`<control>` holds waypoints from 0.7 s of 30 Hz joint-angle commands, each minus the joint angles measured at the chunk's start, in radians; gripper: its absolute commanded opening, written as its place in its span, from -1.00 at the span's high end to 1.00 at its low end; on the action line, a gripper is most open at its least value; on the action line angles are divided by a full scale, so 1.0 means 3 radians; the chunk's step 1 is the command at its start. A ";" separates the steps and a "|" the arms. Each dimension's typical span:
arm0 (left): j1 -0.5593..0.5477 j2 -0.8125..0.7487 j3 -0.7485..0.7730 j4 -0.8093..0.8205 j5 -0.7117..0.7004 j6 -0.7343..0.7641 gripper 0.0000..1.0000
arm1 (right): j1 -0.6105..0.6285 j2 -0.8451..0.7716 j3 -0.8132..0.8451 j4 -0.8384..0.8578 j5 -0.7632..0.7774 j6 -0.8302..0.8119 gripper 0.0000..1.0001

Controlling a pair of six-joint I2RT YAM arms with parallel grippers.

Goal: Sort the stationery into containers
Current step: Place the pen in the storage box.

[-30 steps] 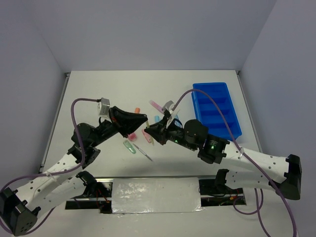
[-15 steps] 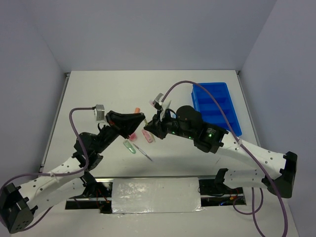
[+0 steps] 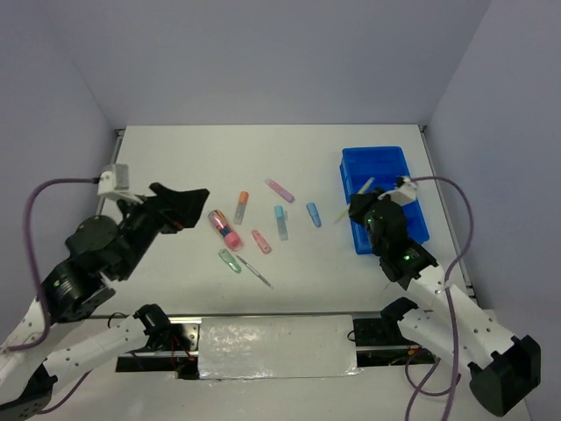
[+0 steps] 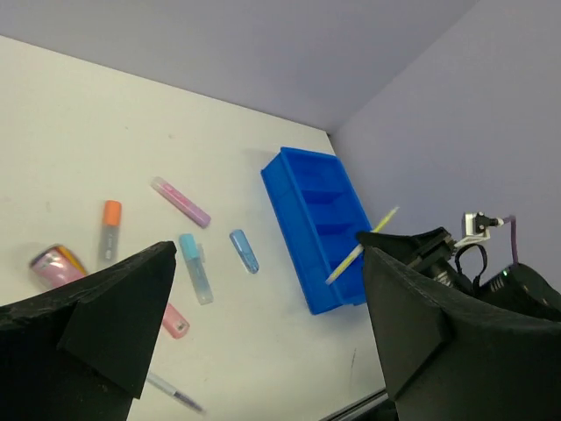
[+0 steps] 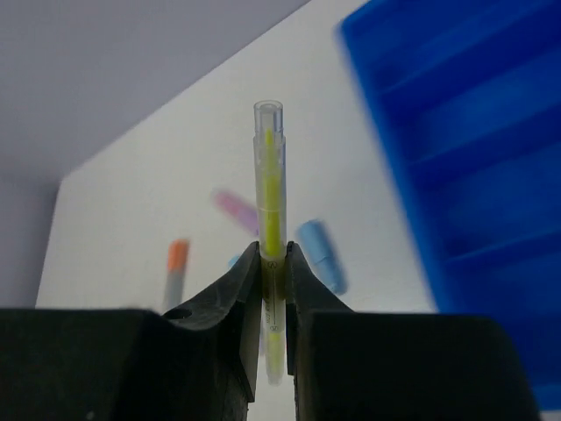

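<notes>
— Two arms from above: what does each one carry?
— The left gripper (image 3: 197, 195) hangs spread wide with nothing in it, over the table's (image 3: 175, 149) left side. The right gripper (image 3: 358, 209) pinches the yellow pen (image 3: 367, 185), tilted, at the middle of the left side of the blue tray (image 3: 372, 153).
— And the other stationery?
— It lies loose between the arms: orange marker (image 3: 241, 207), lilac marker (image 3: 280, 189), blue cap (image 3: 313, 214), green cap (image 3: 230, 260), grey pen (image 3: 257, 271).
— Left wrist camera?
— The left gripper (image 4: 267, 254) shows its fingers (image 4: 96, 316) far apart. Beyond them the yellow pen (image 4: 362, 247) slants across the near end of the blue tray (image 4: 294, 237).
— Right wrist camera?
— The right gripper (image 5: 273, 254) is clamped low on the yellow pen (image 5: 270, 175), which stands straight up out of it. The blue tray (image 5: 473, 132) blurs at the right, the orange marker (image 5: 175, 263) lower left.
</notes>
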State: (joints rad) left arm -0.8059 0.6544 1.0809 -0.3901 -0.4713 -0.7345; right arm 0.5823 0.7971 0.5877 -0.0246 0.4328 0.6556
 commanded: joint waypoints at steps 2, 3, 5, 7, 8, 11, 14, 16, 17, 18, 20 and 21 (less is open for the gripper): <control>-0.0008 -0.0340 -0.0003 -0.0852 -0.0214 0.0117 -0.99 | -0.0752 -0.0126 0.0040 -0.0689 0.0873 0.0984 1.00; -0.0008 -0.0386 -0.0069 -0.0984 -0.0224 0.0127 -0.99 | -0.0861 -0.0075 0.0086 -0.0847 0.0919 0.1081 1.00; -0.0008 -0.0503 -0.0181 -0.1173 -0.0285 0.0142 -0.99 | -0.1086 0.0058 0.0188 -0.1221 0.1042 0.1327 1.00; -0.0008 -0.0596 -0.0259 -0.1256 -0.0290 0.0188 -0.99 | -0.1174 0.0099 0.0158 -0.1354 0.1098 0.1470 1.00; -0.0008 -0.0627 -0.0355 -0.1282 -0.0270 0.0264 -0.99 | -0.1230 0.0089 0.0118 -0.1309 0.1083 0.1440 1.00; -0.0008 -0.0719 -0.0555 -0.1231 -0.0132 0.0397 -0.99 | -0.1281 0.0048 -0.0041 -0.1059 0.1078 0.1394 1.00; -0.0008 -0.0801 -0.0673 -0.1037 0.0103 0.0520 -0.99 | -0.1343 0.0114 -0.0118 -0.0865 0.1078 0.1354 0.94; -0.0008 -0.0847 -0.0719 -0.0940 0.0170 0.0551 -0.99 | -0.1384 0.0216 -0.0128 -0.0731 0.1058 0.1277 0.92; -0.0008 -0.0852 -0.0729 -0.0939 0.0165 0.0546 -0.99 | -0.1394 0.0247 -0.0128 -0.0716 0.1017 0.1256 0.90; -0.0008 -0.0862 -0.0729 -0.0960 0.0160 0.0541 -0.99 | -0.1409 0.0313 -0.0123 -0.0736 0.1012 0.1266 0.89; -0.0008 -0.0898 -0.0734 -0.0955 0.0155 0.0541 -0.99 | -0.1399 0.0349 -0.0118 -0.0777 0.1007 0.1322 0.87; -0.0008 -0.0933 -0.0745 -0.0945 0.0160 0.0541 -0.99 | -0.1404 0.0350 -0.0169 -0.0762 0.0991 0.1333 0.87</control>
State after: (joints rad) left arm -0.8059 0.4004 0.8543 -0.7311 -0.4450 -0.6014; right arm 0.1692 0.8967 0.5507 -0.2993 0.7025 1.0332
